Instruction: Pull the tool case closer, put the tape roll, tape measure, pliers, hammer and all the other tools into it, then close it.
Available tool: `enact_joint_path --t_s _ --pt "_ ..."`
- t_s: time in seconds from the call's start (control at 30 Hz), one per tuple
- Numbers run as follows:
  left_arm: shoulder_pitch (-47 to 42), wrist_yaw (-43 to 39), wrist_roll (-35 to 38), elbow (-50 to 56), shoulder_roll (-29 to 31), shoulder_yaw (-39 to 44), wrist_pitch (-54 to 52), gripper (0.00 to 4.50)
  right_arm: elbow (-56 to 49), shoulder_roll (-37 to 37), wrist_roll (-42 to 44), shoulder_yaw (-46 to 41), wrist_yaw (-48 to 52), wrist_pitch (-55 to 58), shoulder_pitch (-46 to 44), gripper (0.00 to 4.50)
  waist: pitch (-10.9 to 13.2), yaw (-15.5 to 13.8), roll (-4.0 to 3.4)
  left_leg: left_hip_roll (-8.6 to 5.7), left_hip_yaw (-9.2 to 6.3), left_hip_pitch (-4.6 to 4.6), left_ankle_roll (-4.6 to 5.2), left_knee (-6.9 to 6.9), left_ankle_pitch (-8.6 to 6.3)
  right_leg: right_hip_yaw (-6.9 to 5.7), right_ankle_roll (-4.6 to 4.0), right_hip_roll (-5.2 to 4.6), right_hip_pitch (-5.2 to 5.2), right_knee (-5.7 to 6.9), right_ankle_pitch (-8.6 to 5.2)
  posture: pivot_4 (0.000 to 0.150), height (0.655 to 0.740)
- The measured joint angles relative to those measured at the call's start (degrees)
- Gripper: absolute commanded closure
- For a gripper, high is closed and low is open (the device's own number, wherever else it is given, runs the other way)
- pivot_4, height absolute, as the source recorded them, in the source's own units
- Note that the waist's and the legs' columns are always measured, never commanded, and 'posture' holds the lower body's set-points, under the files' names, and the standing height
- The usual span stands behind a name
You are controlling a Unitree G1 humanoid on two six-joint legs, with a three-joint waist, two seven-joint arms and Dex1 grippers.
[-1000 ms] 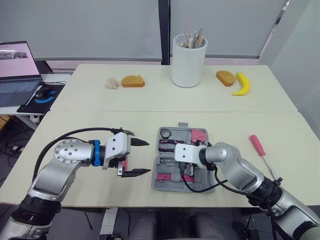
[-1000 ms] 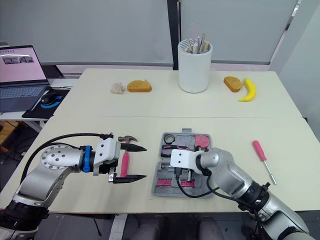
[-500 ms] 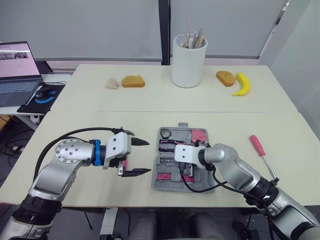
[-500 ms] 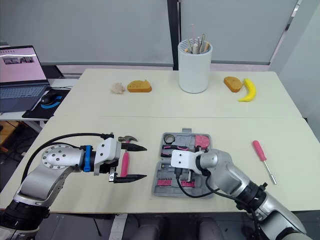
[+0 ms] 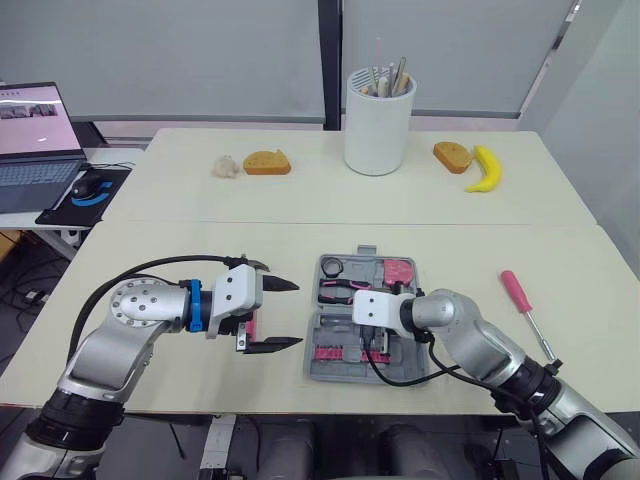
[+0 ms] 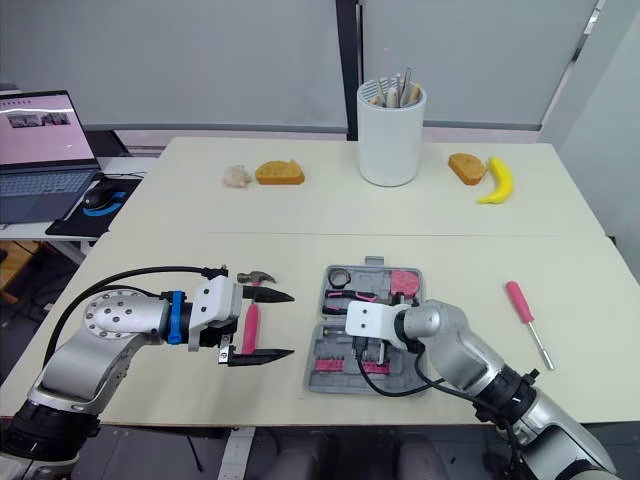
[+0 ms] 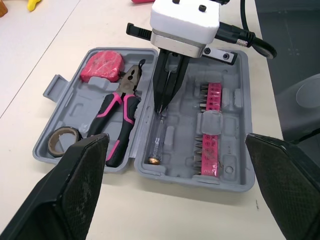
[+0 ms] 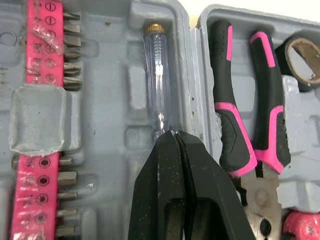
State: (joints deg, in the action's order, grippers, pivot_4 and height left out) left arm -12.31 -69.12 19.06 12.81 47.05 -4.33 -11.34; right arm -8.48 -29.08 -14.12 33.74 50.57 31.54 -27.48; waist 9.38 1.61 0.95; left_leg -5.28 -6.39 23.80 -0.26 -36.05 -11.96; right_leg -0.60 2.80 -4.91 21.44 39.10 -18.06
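- tool case point(image 7: 176, 134): grey moulded plastic, open and lying flat on the near part of the table, both halves face up.
- tape roll point(image 7: 65, 140): small and dark, lying flat in the far half's left corner pocket.
- tape measure point(image 7: 102, 65): pink, seated in the far half's right corner.
- pliers point(image 7: 117, 117): pink-and-black grips, jaws closed, lying in the far half along the hinge.
- clear-handled screwdriver point(image 8: 156, 85): brass cap, lying in the near half's slot beside the hinge.
- bit strips point(image 7: 210, 130): two pink holders in a row, near half.
- hammer point(image 6: 249, 322): pink handle, steel claw head, flat on the table left of the case, apart from it.
- pink screwdriver point(image 5: 520, 297): on the table, well right of the case.
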Motion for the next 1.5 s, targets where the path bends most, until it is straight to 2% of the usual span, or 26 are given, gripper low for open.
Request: enact_joint_path --t_s 0.13,0.2,0.27,0.43,0.57,0.63,0.7,0.73,1.0,1.5 --pt "0.12 0.83 1.05 -0.48 0.0 1.14 -1.02 0.0 -5.21 -2.01 6.82 -7.96 2.16 -2.67 3.01 4.47 0.0 -0.06 0.0 0.0 -0.02 0.02 0.0 0.01 0.0 -0.01 0.0 0.0 -0.04 -0.01 0.0 0.15 0.74" --pt "0.4 0.99 1.8 -1.2 0.3 3.06 -1.67 0.0 -8.9 -3.8 12.3 -14.36 3.87 -2.33 5.88 4.07 0.0 -0.08 0.0 0.0 -0.01 0.04 0.01 0.01 -0.01 0.0 0.0 -0.01 -0.09 -0.02 0.0 0.15 0.74" --pt "1.79 0.88 3.85 -1.78 1.83 6.06 -3.8 0.0 -12.45 -8.61 18.85 -22.72 7.29 -0.71 9.71 3.69 0.02 -0.23 0.01 -0.02 -0.01 0.07 0.02 0.0 -0.01 -0.01 0.0 -0.03 -0.12 -0.06 0.0 0.15 0.74" --pt "3.42 0.38 8.07 -6.26 6.84 14.94 -9.54 0.0 -13.06 -20.49 27.41 -41.42 13.21 0.74 17.12 2.44 0.04 -0.26 0.0 0.1 0.0 0.04 0.03 0.06 -0.02 -0.07 -0.01 0.01 -0.22 -0.05 -0.01 0.15 0.74" --pt "7.22 -1.12 7.9 -14.2 13.57 23.31 -10.76 0.0 -5.31 -28.78 28.6 -55.25 17.23 -0.98 27.78 1.43 0.06 -0.07 -0.01 0.07 0.2 0.04 0.04 0.12 -0.03 0.01 -0.06 -0.03 -0.2 -0.05 -0.04 0.15 0.74" --pt "8.43 -1.81 7.48 -15.98 14.9 25.31 -10.1 0.0 -2.54 -30.5 28.63 -58.84 18.23 -2.96 30.76 0.88 0.05 -0.04 -0.02 0.1 0.23 0.0 0.06 0.12 -0.04 0.01 -0.06 -0.06 -0.25 -0.06 -0.04 0.15 0.74" --pt "8.88 -2.36 7.12 -18.38 15.02 25.81 -9.25 0.0 0.11 -31.04 28.43 -60.13 18.14 -5.43 31.8 0.12 0.05 -0.03 -0.02 0.15 0.23 0.0 0.06 0.11 -0.04 -0.02 -0.06 -0.07 -0.24 -0.05 -0.04 0.15 0.74" --pt "8.93 -2.56 6.99 -19.34 15.02 25.95 -9.07 0.0 0.93 -31.18 28.3 -60.24 18.09 -6.06 32.02 0.02 0.06 -0.04 -0.02 0.17 0.22 0.01 0.05 0.11 -0.03 -0.04 -0.06 -0.07 -0.23 -0.05 -0.04 0.15 0.74" --pt "8.08 -2.74 3.25 -29.21 15.53 26.09 -3.1 0.0 9.06 -32.89 26.15 -61.16 16.87 -11.91 33.25 0.02 0.07 -0.17 -0.04 0.15 0.29 0.06 0.06 0.12 -0.05 -0.02 -0.07 -0.13 -0.17 -0.08 -0.05 0.15 0.74" --pt "6.7 -1.23 -0.12 -30.38 13.6 23.61 0.88 0.0 12.37 -32.59 24.33 -58.94 12.95 -18.35 32.91 0.02 0.07 -0.08 -0.04 0.16 0.31 0.06 0.05 0.12 -0.05 0.0 -0.06 -0.13 -0.17 -0.07 -0.04 0.15 0.74"
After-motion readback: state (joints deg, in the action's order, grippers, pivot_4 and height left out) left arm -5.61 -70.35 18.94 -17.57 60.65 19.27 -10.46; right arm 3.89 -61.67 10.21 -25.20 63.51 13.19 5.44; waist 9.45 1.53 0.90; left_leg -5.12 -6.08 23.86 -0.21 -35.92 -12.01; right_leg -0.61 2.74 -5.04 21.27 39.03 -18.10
